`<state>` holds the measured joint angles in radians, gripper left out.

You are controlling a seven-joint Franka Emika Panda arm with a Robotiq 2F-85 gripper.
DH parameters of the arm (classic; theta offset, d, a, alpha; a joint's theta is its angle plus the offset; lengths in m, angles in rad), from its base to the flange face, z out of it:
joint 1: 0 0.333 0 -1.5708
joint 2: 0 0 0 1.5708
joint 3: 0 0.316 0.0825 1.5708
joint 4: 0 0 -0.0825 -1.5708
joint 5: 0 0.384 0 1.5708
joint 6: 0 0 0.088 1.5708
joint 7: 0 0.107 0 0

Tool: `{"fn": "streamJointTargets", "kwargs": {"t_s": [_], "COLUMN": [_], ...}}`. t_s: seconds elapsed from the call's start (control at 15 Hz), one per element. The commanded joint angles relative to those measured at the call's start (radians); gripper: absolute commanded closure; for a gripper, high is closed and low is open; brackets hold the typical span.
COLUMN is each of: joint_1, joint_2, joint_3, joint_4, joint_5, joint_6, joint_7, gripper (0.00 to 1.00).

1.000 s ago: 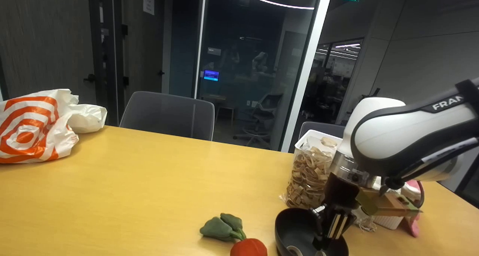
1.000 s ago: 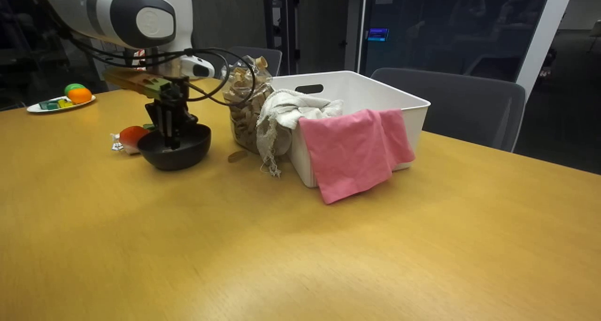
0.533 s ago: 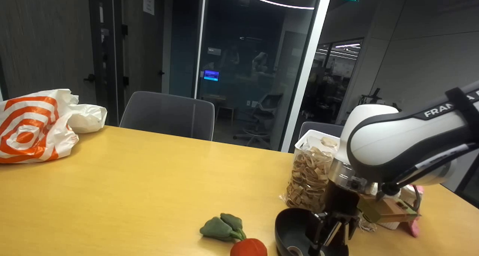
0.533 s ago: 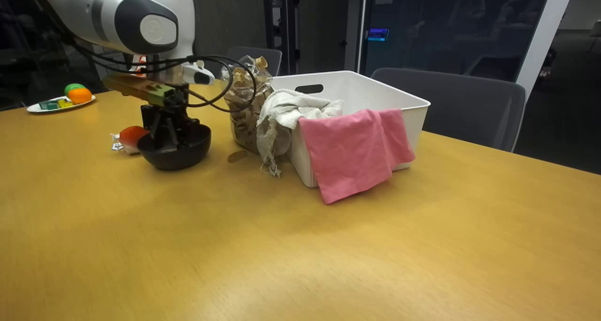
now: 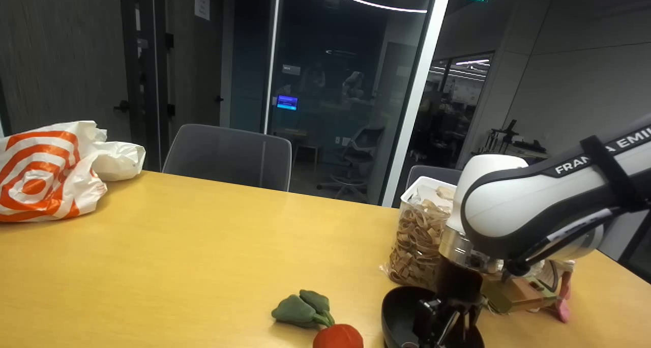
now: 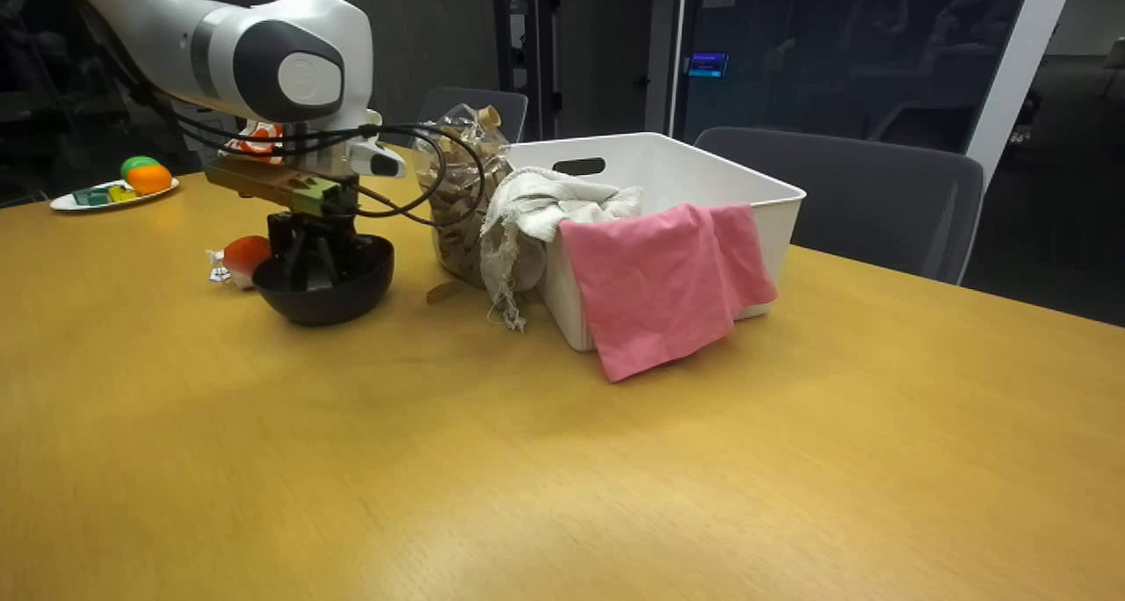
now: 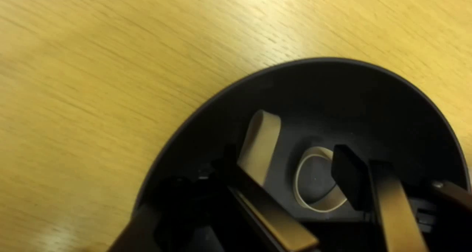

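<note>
My gripper (image 7: 289,167) reaches down into a black bowl (image 7: 332,90), its fingers spread apart. Two tan rubber bands lie in the bowl. A flat looped band (image 7: 262,145) sits beside the left finger, which covers its lower end. A round band (image 7: 300,193) rests on the bowl's floor between the fingers, its right edge hidden behind the right fingertip; touching or not, I cannot tell. Nothing appears gripped. In both exterior views the bowl (image 6: 325,307) stands on the table with the fingers below its rim.
Close to the bowl stands a clear bag of rubber bands (image 5: 419,243). A loose band (image 6: 444,293) lies near it. Beyond are a white bin (image 6: 703,166), a pink cloth (image 6: 664,289) and a white cloth (image 6: 545,201). A red toy vegetable (image 5: 338,337) sits beside the bowl.
The gripper has come down deeper into the bowl and its fingers have spread from nearly together. The bowl has shifted slightly across the table.
</note>
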<state>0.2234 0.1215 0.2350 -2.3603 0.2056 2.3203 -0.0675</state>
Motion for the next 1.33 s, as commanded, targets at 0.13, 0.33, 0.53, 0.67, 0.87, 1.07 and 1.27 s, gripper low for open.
{"fn": "streamJointTargets", "kwargs": {"t_s": [0.13,0.33,0.53,0.67,0.87,1.07,1.27], "joint_1": [0.0,-0.001,-0.002,-0.003,-0.001,0.005,0.007], "joint_2": [-0.001,-0.001,0.0,-0.003,-0.024,-0.01,0.021], "joint_3": [0.005,0.004,0.003,0.003,0.009,0.017,0.019], "joint_4": [0.017,0.018,0.021,0.023,0.026,0.045,0.061], "joint_5": [-0.017,-0.016,-0.016,-0.013,0.0,-0.002,-0.014], "joint_6": [-0.005,-0.005,-0.007,-0.013,-0.019,-0.014,0.0], "joint_7": [-0.026,-0.029,-0.033,-0.035,-0.05,-0.066,-0.074], "gripper": [0.77,0.85,0.83,0.81,0.84,0.83,0.56]}}
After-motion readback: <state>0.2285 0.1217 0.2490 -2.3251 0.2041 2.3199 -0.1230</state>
